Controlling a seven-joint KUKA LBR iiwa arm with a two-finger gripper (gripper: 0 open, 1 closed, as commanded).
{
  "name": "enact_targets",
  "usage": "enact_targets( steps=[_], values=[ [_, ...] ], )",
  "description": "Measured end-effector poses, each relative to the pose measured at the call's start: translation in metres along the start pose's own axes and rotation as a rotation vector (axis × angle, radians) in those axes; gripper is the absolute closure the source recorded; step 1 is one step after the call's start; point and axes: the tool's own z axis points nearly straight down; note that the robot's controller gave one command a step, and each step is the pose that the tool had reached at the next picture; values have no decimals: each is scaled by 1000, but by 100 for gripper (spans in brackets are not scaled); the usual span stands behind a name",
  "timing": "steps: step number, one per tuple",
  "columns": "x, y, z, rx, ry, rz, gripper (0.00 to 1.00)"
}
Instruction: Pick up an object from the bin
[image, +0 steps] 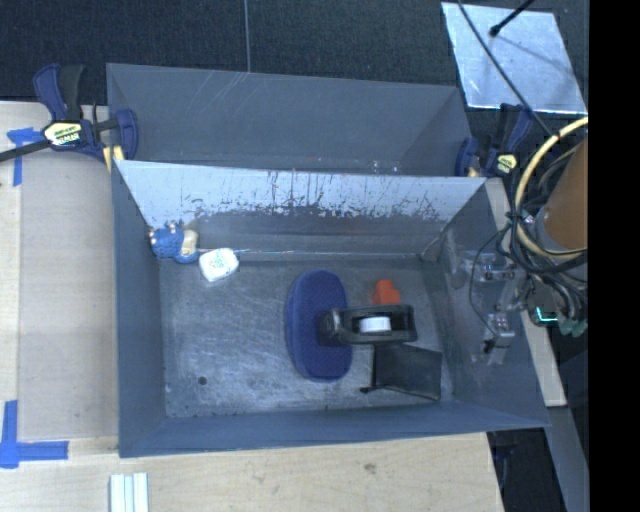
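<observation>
Gripper (493, 318), open or closed impossible to tell, hangs over the right wall of the bin (140, 300), apart from the nearest candidate, a black tape dispenser (368, 323) lying mid-floor across a blue oval pad (312, 340); probably rigid and light, best pinched across its narrow body.

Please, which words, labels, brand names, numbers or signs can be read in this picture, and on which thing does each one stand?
No text can be read in this picture.
Black tape dispenser: no lettering can be made out.
Small white thing: any marks are too small to read.
Blue and yellow toy: too blurred to read.
Blue oval pad: plain, no marks seen.
</observation>
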Motion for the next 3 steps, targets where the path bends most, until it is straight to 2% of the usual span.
enact_targets(
  steps=[1, 2, 3],
  values=[
    [4, 28, 144, 5, -14, -91, 0],
    [10, 28, 141, 1, -6, 84, 0],
    [2, 29, 143, 1, -9, 276, 0]
  ],
)
